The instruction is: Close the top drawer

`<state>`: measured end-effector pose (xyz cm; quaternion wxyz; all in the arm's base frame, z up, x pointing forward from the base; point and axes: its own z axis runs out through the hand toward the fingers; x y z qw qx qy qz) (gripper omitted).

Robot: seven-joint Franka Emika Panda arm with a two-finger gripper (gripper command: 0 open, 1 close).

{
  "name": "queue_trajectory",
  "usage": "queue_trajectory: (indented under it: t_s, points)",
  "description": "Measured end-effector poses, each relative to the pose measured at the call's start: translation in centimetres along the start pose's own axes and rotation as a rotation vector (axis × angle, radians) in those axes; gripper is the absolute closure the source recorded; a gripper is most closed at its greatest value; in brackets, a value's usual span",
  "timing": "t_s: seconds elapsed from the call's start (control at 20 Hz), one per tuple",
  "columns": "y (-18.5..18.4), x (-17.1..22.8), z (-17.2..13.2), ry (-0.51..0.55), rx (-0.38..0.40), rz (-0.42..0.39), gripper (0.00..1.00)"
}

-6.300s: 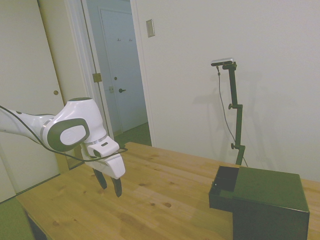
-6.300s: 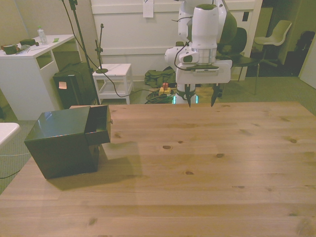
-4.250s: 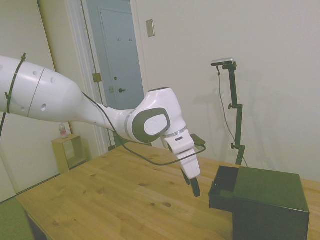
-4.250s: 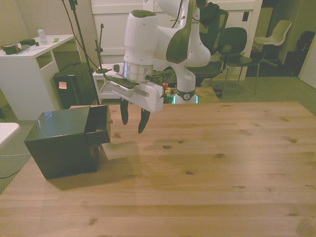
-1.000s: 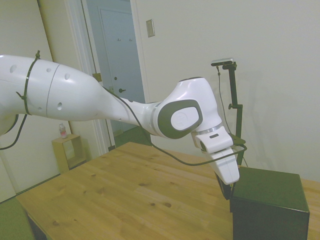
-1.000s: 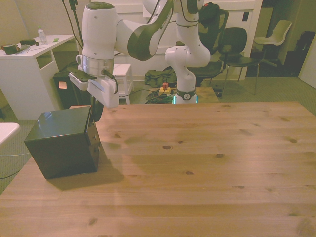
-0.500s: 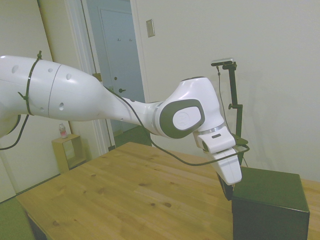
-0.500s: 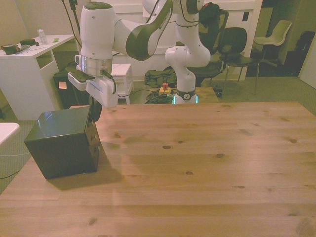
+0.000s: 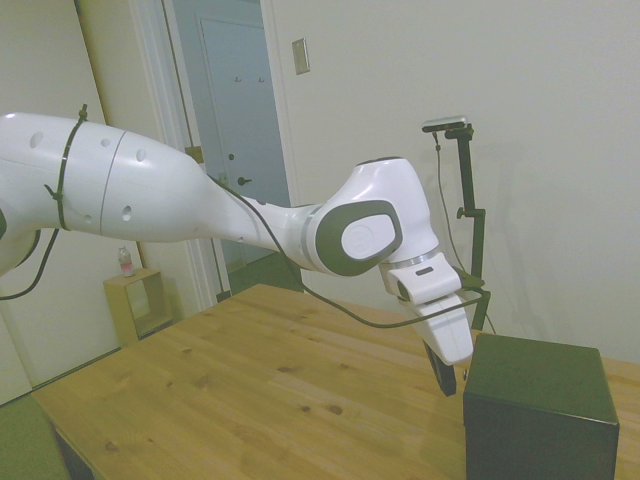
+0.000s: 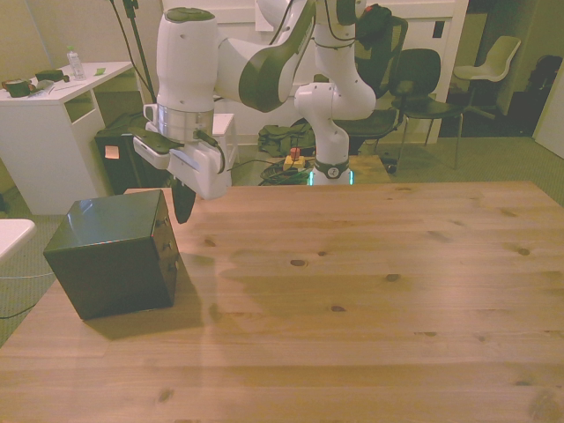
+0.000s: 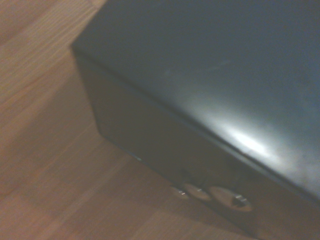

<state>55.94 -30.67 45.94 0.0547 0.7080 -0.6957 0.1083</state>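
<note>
One gripper (image 10: 183, 210) just beside one black cabinet (image 10: 106, 256), finger state unclear, top drawer (image 10: 162, 224) flush shut

White arm is reaching in from the side view's left, elbow raised, forearm sloping down to the wrist. Wrist is tilting so the pincer (image 9: 446, 377) is pointing down and slightly outward. Pincer (image 10: 183, 207) is hanging above the surface, holding nothing. Dark fingers (image 9: 444, 372) are sitting together, no gap showing between them.
</note>
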Motion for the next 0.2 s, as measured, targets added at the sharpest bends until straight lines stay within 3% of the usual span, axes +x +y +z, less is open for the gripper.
queue_trajectory:
  t_s: [0.2]
  points:
    - [-0.6,-3.8,-1.9,-0.015,0.027,-0.059,1.00]
